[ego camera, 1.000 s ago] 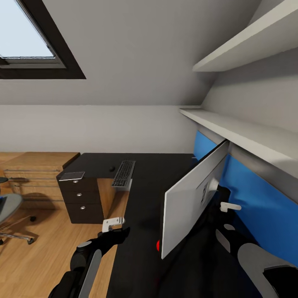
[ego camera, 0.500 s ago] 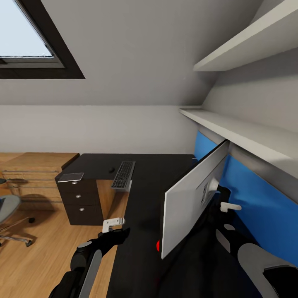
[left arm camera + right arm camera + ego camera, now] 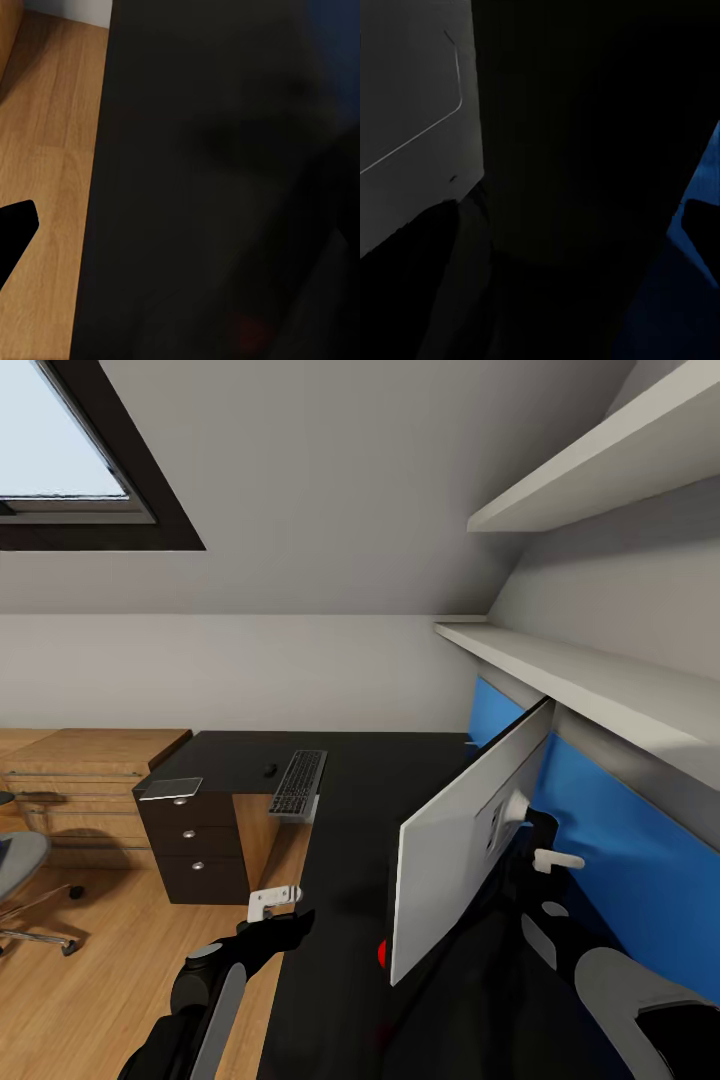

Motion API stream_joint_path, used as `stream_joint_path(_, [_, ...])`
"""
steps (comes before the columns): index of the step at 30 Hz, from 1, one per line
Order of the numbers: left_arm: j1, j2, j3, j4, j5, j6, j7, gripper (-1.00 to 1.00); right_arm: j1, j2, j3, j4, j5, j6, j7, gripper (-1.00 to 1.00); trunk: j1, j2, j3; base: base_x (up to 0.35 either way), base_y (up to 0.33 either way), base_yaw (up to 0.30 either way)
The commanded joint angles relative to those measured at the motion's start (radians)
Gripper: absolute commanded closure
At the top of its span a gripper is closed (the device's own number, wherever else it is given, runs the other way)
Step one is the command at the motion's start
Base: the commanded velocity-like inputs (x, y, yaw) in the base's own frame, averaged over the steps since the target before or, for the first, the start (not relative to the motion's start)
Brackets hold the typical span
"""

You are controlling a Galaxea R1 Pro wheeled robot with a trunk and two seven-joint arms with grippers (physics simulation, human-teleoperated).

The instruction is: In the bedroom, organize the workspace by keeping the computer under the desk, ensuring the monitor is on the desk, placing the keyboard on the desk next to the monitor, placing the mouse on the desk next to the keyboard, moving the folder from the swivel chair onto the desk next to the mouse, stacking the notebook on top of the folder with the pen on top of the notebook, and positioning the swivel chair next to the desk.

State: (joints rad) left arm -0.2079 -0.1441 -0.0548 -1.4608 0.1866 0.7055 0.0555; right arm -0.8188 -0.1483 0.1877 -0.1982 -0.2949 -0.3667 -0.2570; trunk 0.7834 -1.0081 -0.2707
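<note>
- The bench (image 3: 360, 830) is carrying the monitor (image 3: 455, 860), which is standing tilted with its white back facing the robot, close to the blue panel (image 3: 610, 830).
- The chair (image 3: 20, 870) is waiting on the floor, well apart.
- The keyboard (image 3: 298, 780) is lying far along the bench, the mouse (image 3: 270, 768) just beside it.
- The right claw (image 3: 556, 859) is reaching behind the monitor; I cannot tell whether it is gripping. I think the monitor step is in hand, and turning the screen comes next.
- The left claw (image 3: 272, 901) is hovering at the bench edge; its opening is unclear.

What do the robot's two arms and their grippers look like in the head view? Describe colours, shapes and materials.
The left arm is glossy black with a pale grey panel and ends in a small white gripper. The right arm has rounded grey-white shells over black joints and also ends in a small white gripper.
</note>
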Motion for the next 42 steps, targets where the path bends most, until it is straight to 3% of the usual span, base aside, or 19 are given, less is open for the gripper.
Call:
stream_joint_path(1, [-0.001,0.0,0.0,-0.001,0.009,0.005,0.006,-1.0,-0.001,0.0,0.009,0.0,-0.009,-0.003,-0.004,-1.0,0.0,-0.001,-0.001,0.0,0.0,0.0])
stream_joint_path(16, [-0.001,0.0,0.0,-0.001,0.008,0.005,0.006,-1.0,0.0,0.0,0.009,0.0,-0.009,-0.003,0.001,-1.0,0.0,-0.001,-0.001,-0.027,0.0,0.0])
stream_joint_path(38, [-0.001,0.001,0.005,0.038,0.009,0.002,0.009,-1.0,-0.002,0.002,0.01,-0.016,-0.011,0.004,-0.001,-1.0,0.0,-0.001,-0.001,-0.322,0.029,0.0])
stream_joint_path(42, [-0.001,0.002,0.006,0.047,0.007,0.0,0.009,-1.0,0.013,0.002,0.007,-0.162,-0.015,0.079,-0.004,-1.0,0.0,-0.001,-0.001,-0.303,0.122,0.0])
